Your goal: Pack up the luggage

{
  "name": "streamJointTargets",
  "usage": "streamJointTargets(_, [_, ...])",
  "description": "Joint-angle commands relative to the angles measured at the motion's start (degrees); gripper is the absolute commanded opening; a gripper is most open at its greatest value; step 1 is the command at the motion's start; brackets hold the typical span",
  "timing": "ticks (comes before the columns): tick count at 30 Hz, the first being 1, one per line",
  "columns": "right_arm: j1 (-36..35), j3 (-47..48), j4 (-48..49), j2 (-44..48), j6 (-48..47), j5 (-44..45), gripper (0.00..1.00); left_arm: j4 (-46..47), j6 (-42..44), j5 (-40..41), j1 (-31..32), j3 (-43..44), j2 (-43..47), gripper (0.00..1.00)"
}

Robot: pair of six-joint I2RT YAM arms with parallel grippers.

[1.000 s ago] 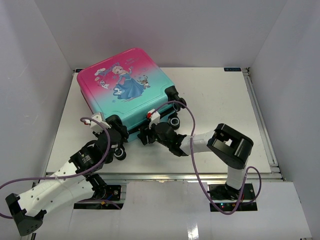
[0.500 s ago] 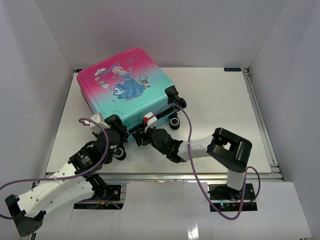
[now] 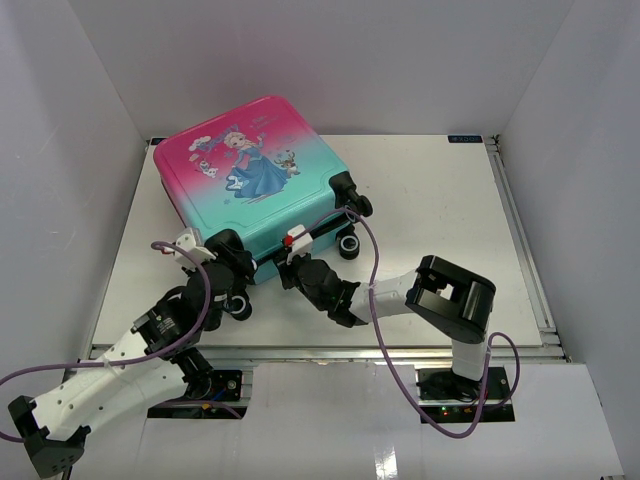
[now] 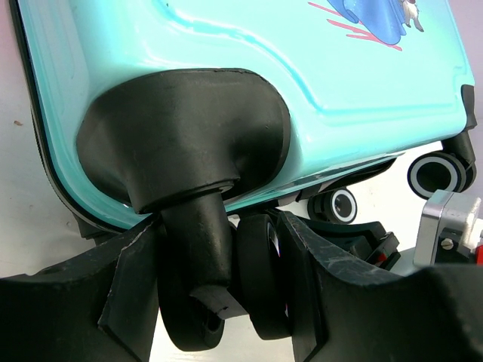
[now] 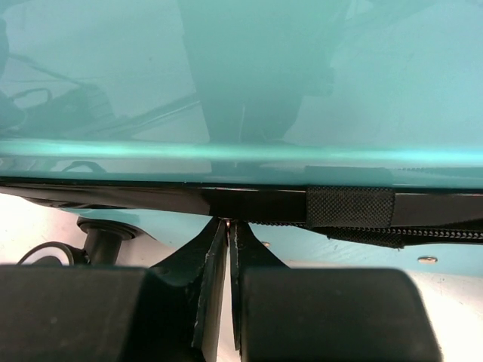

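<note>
At the table's rear left: the luggage (image 3: 250, 175) lies flat and closed on the white table (image 3: 440, 200), printed shell upward. Its pink end faces the back wall and its teal end faces the arms.

Casters: black wheels sit at the teal end. The near-left caster (image 3: 238, 303) and the near-right caster (image 3: 348, 245) are both at the edge closest to the arm bases.

Left gripper: the left gripper (image 3: 232, 292) is at the luggage's near-left corner with its jaws standing apart. In its wrist view, one finger is on each side of the near-left caster (image 4: 260, 279) and its black stem. Whether the fingers (image 4: 132, 290) press on the wheel cannot be told.

Right gripper: the right gripper (image 3: 287, 268) is at the luggage's near edge, between the two casters. Its fingers (image 5: 211, 271) are brought fully together, tips up against the zipper band (image 5: 151, 197) (whether anything is nipped between the tips cannot be told).

Zipper band: a black strip running across the right wrist view beneath the glossy teal shell (image 5: 241, 75). A black woven tab (image 5: 349, 204) lies on it just right of the fingertips.

Cable: a purple cable (image 3: 375, 300) loops from the right wrist back toward its base.
</note>
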State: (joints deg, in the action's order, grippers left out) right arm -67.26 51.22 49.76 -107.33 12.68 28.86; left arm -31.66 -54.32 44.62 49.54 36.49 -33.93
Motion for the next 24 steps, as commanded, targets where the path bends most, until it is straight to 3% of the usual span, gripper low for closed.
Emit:
streamJointTargets(1, [1.6, 2.5, 11.0, 0.1, -3.6, 5.7, 0.08, 8.7, 1.0, -6.5, 1.6, 2.5, 2.6, 0.0])
streamJointTargets(5, [2.2, -1.0, 11.1, 1.8, -5.6, 11.9, 0.08, 5.8, -0.4, -4.3, 1.6, 2.4, 3.6, 0.0])
streamJointTargets(10, [8.2, -9.0, 12.3, 6.6, -3.1, 13.0, 0.08, -4.7, -6.7, 2.3, 1.6, 4.3, 8.4, 0.0])
streamJointTargets(24, [23.6, -17.0, 12.1, 14.9, 2.9, 7.9, 0.08, -22.8, -15.6, 9.8, 1.6, 10.6, 12.2, 0.0])
